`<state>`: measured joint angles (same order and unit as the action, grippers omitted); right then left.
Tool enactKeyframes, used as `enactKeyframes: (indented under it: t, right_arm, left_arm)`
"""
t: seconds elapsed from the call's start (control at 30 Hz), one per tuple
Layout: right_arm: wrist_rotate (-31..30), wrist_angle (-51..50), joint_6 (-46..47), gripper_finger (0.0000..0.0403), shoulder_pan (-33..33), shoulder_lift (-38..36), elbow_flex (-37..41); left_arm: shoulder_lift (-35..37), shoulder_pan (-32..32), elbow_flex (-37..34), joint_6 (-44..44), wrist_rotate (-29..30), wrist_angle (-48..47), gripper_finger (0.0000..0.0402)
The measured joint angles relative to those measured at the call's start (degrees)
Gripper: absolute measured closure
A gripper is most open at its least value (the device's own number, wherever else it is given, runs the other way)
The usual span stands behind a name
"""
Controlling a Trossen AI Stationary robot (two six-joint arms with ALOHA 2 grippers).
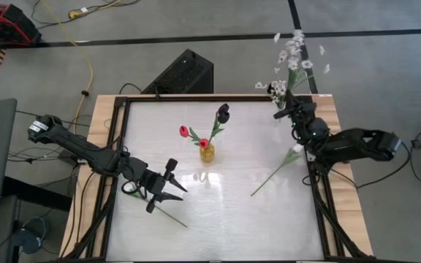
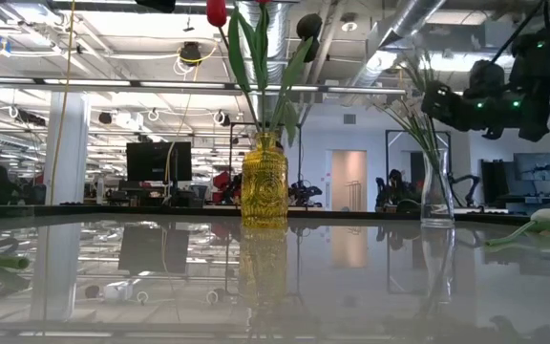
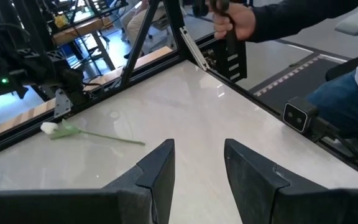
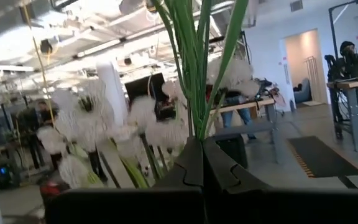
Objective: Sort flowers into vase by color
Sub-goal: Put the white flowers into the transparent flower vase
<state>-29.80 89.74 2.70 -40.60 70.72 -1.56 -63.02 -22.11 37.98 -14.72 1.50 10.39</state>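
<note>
A yellow vase [image 1: 207, 153] at the table's middle holds red buds [image 1: 184, 131] and a dark bloom [image 1: 224, 112]. At the far right corner a clear vase [image 2: 436, 196] holds green stems, with sprays of tiny white blossoms [image 1: 292, 55] spread above it. My right gripper [image 1: 278, 113] is shut at those stems, above the vase's mouth. A white bud on a long stem [image 1: 276, 172] lies flat on the table near the right edge. My left gripper [image 1: 172, 180] hangs open above the near left of the table, beside a green stem [image 1: 168, 214] lying there. My right gripper pinches thin green stems [image 4: 196, 121] of the white flowers between its shut fingertips [image 4: 188, 158]. It comes in about level, tipped slightly upward, and lies across the stems. The stems rise upright from the pinch, blossoms around them. The fingers hide what lies below the pinch.
A black frame rail [image 1: 320, 197] runs round the white table top. A dark box [image 1: 183, 73] and cables lie on the floor beyond the far edge. In the left wrist view a person's hand [image 3: 234, 22] holds a dark object beyond the table's right edge.
</note>
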Motion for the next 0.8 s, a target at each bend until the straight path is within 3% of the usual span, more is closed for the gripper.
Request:
enactKeyframes:
  t: [0.27,0.6,0.8]
  right_arm:
    - [0.01,0.07,-3.58,0.0385,2.02,2.04,0.15]
    - [-0.51,0.02,-14.49,0.0295,7.37,2.03,0.15]
    - [-6.86,-0.75,-18.15,0.0265,9.1,2.03,0.13]
  left_arm:
    - [-0.02,0.0,0.0,-0.02,0.0,-0.66,0.0274]
    - [-0.02,0.18,0.0,-1.36,-0.12,-0.71,0.0274]
    - [-0.02,0.63,0.0,-1.09,-0.17,-1.3,0.0274]
